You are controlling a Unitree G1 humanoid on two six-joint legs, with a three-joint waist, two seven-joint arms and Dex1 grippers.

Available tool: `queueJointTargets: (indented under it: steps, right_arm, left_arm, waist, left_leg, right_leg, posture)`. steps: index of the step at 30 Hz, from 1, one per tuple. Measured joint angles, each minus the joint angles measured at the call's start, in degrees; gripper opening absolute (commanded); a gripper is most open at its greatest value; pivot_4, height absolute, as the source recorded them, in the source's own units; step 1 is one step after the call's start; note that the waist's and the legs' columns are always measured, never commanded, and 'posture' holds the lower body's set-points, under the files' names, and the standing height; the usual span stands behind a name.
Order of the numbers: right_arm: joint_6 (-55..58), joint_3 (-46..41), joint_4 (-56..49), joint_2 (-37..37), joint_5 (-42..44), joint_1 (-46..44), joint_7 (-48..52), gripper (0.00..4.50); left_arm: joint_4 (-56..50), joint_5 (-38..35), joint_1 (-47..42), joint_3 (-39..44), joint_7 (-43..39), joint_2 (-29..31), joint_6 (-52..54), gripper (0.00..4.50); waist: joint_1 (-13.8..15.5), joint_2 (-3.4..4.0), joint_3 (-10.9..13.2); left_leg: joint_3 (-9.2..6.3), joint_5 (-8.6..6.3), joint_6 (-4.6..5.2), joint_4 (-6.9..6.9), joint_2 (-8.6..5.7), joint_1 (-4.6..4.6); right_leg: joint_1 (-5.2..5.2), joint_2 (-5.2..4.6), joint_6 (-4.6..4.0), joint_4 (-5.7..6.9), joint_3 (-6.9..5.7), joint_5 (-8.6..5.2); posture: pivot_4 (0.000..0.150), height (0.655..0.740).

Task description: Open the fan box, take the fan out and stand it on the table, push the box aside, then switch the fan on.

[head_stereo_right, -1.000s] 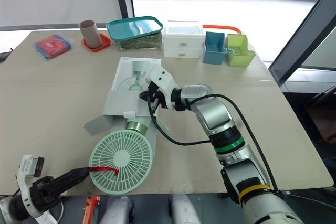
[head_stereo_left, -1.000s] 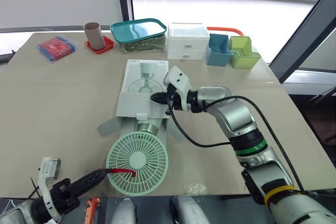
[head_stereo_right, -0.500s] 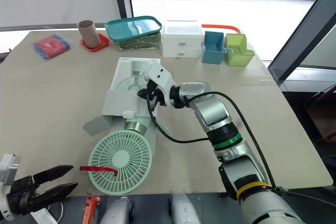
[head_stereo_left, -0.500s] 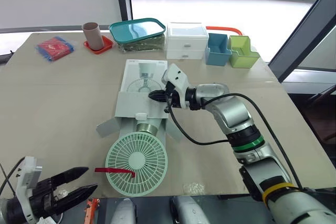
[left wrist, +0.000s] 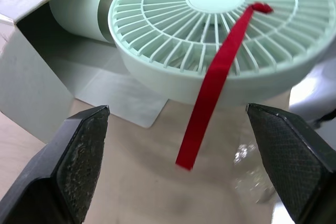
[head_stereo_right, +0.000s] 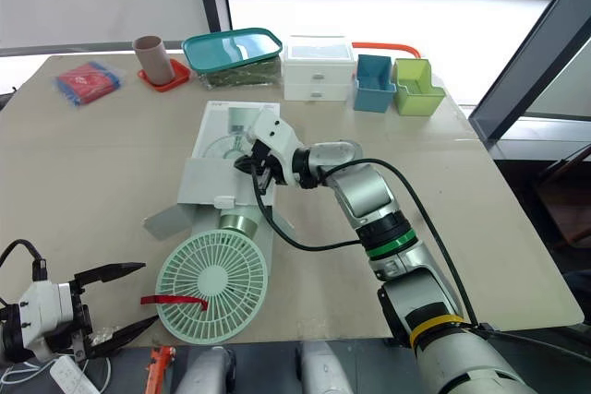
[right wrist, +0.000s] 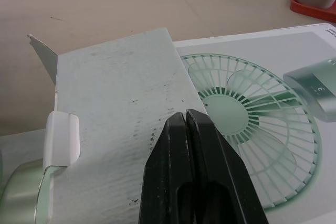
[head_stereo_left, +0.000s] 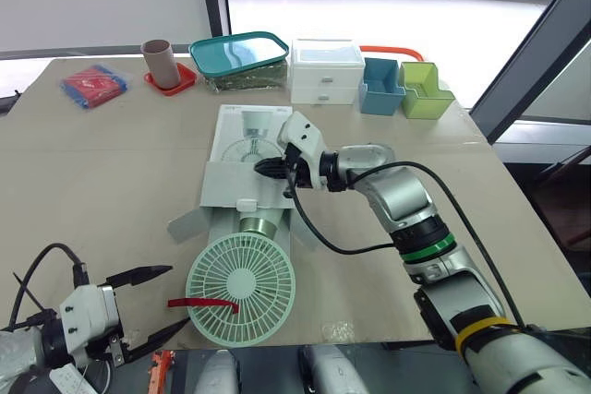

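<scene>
Now | fan [head_stereo_left: 242, 288] just beside left pincer [head_stereo_left: 178, 297], untouched | pincer gaping

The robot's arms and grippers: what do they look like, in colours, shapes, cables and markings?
The right arm has rounded silver-grey segments, a green ring and a yellow band. A black cable loops from its white wrist housing. The right gripper has two black tapered fingers. The left gripper has a white body, a thin black wire and black fingers with textured pads.
</scene>
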Motion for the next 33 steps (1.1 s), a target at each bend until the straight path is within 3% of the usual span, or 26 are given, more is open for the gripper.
queueJointTargets:
  steps: [6,17,22,33]
  right_arm:
    - [-0.4,0.0,0.4,0.5,0.0,0.0,0.2,0.0]
    - [-1.0,0.0,1.1,0.8,-0.5,0.0,0.1,0.0]
    - [-0.9,-0.3,1.0,0.7,0.0,0.0,0.4,0.0]
    - [-0.9,-0.5,0.3,0.4,0.4,0.0,1.2,0.0]
  left_arm:
    - [15.2,6.4,-5.9,0.0,-1.7,2.1,-21.2,4.44]
    - [35.6,14.3,-17.5,-4.8,5.0,6.4,-61.0,4.44]
    - [40.9,17.7,-22.4,-6.1,12.5,7.3,-70.6,4.44]
    - [41.1,26.8,-23.8,-9.3,22.1,8.4,-75.5,4.44]
  waist:
    - [-0.1,0.0,0.0]
    - [-0.3,-0.01,0.0]
    - [-0.2,-0.03,0.0]
    - [-0.3,-0.02,0.0]
  left_leg:
    - [0.0,0.0,0.0,0.03,0.0,-0.01]
    - [0.06,-0.01,0.02,0.03,0.07,0.02]
    - [0.05,-0.01,0.02,0.07,0.06,0.0]
    - [0.04,-0.01,0.03,0.08,0.07,0.03]
  right_leg:
    - [0.01,-0.01,0.03,0.02,-0.01,0.03]
    - [-0.04,-0.04,-0.04,0.07,-0.08,0.16]
    - [-0.02,-0.05,0.03,0.08,-0.11,0.22]
    - [-0.03,-0.05,0.01,0.18,-0.16,0.26]
  posture:
    - [0.15,0.74]
    - [0.15,0.74]
    - [0.15,0.74]
    - [0.15,0.74]
